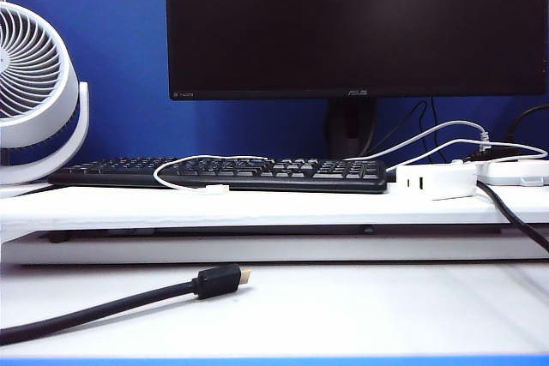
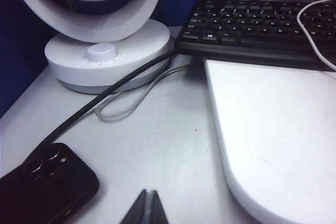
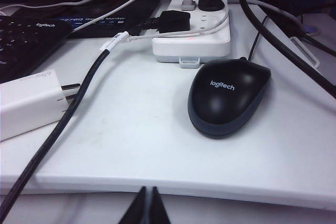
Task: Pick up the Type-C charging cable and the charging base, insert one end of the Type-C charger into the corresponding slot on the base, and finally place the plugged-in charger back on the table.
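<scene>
Fingers: left gripper [image 2: 146,208] and right gripper [image 3: 147,205] both pressed together, holding nothing — low at desk front.
Cable: Type-C charging cable [image 1: 202,162] looped over keyboard [image 1: 257,173], plug on table [image 1: 257,207].
Base: charging base [image 1: 436,181] on table right — beside power strip [image 3: 193,35].

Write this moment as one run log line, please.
left gripper: shut, empty, near phone | right gripper: shut, empty, before mouse | Type-C charging cable, charging base: untouched
</scene>
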Available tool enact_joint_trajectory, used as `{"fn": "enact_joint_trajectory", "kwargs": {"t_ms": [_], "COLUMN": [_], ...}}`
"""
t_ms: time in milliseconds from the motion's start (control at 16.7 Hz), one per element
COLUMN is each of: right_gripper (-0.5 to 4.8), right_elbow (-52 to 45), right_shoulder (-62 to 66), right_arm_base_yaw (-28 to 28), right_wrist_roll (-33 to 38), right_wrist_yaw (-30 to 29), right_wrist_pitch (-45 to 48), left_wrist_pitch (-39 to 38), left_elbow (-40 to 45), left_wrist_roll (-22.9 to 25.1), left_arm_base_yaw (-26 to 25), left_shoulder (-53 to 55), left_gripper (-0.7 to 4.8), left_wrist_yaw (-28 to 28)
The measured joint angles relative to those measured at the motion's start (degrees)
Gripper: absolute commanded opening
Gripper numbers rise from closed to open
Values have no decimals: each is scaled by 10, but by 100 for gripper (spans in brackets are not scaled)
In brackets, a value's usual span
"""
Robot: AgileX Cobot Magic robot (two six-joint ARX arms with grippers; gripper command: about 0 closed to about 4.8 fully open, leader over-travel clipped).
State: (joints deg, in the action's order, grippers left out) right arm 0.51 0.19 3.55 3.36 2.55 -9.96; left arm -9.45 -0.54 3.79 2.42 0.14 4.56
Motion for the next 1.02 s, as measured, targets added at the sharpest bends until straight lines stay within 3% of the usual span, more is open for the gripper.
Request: {"fn": "enact_joint_trajectory", "kwargs": {"t_ms": [300, 360, 420, 540, 839, 1019], "right_gripper": [-6, -5, -6, -6, -6, -5], "right_elbow": [0, 1, 77, 110, 210, 353], "right_shoulder": [0, 0, 0, 0, 77, 226], "right_arm_base_yaw": [0, 0, 0, 0, 0, -1], "right_wrist_roll": [0, 2, 7, 7, 3, -79], "right_wrist_yaw": [0, 0, 57, 76, 79, 75], "right_wrist_pitch": [6, 44, 76, 75, 75, 104], "left_wrist_pitch": [0, 3, 71, 83, 129, 146], "left_elbow": [0, 0, -7, -39, -116, -197], "left_wrist_roll": [0, -8, -36, -37, -39, -39], "left_arm_base_yaw": [0, 0, 0, 0, 0, 0], "left_shoulder": [0, 0, 0, 0, 37, 127], "left_gripper": [-5, -5, -5, -4, -5, -5], "left_wrist_yaw": [0, -3, -5, -2, 24, 26]}}
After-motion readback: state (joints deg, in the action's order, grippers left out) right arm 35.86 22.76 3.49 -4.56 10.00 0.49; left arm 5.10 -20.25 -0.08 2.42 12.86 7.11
